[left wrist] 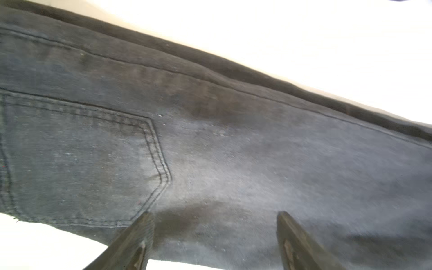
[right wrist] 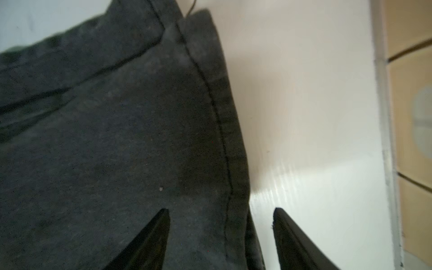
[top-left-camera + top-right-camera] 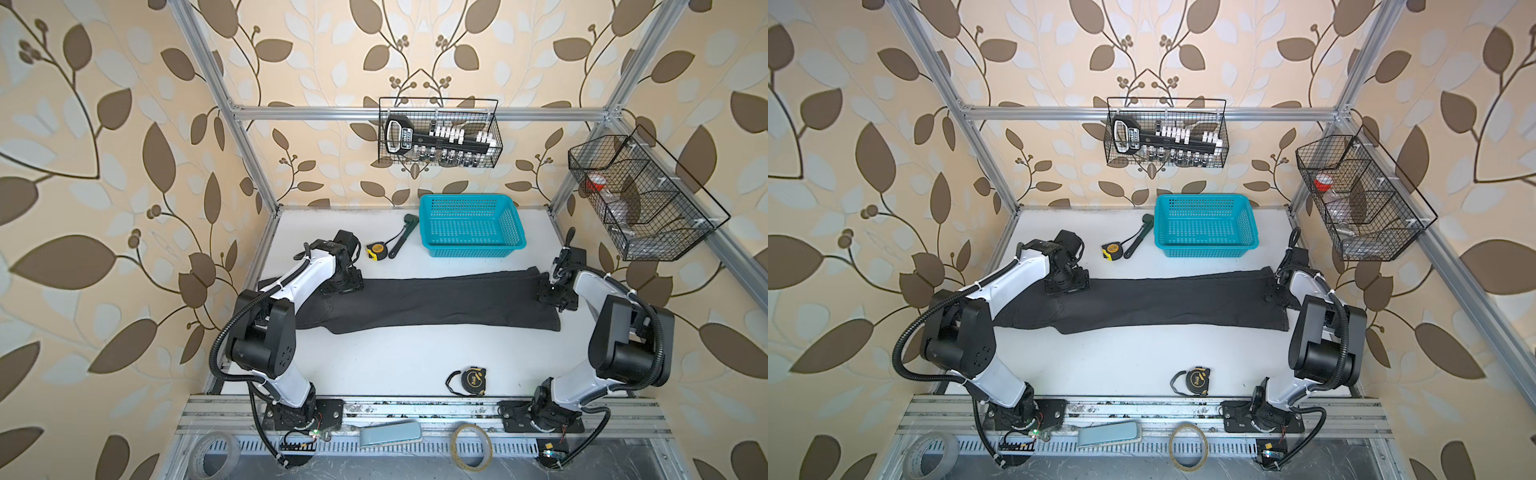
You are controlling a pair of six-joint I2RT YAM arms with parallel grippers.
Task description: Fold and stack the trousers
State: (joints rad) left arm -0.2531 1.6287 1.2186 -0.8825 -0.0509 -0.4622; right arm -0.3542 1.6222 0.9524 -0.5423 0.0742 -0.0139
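Over the seat end of the trousers point(image 3: 436, 303), beside a stitched back pocket point(image 1: 81, 163), I log the left gripper point(image 1: 215, 214): jaws spread wide, nothing between them, flat denim below. At the hem end I log the right gripper point(image 2: 221, 209): jaws likewise apart, one finger above cloth and one above the white table point(image 3: 395, 357). Trousers, one pair, lie lengthwise across that table, waist left, hems right, just in front of the turquoise basket point(image 3: 473, 249), with a yellow tape measure point(image 3: 376, 250) behind and a black tape measure point(image 3: 473, 379) well in front.
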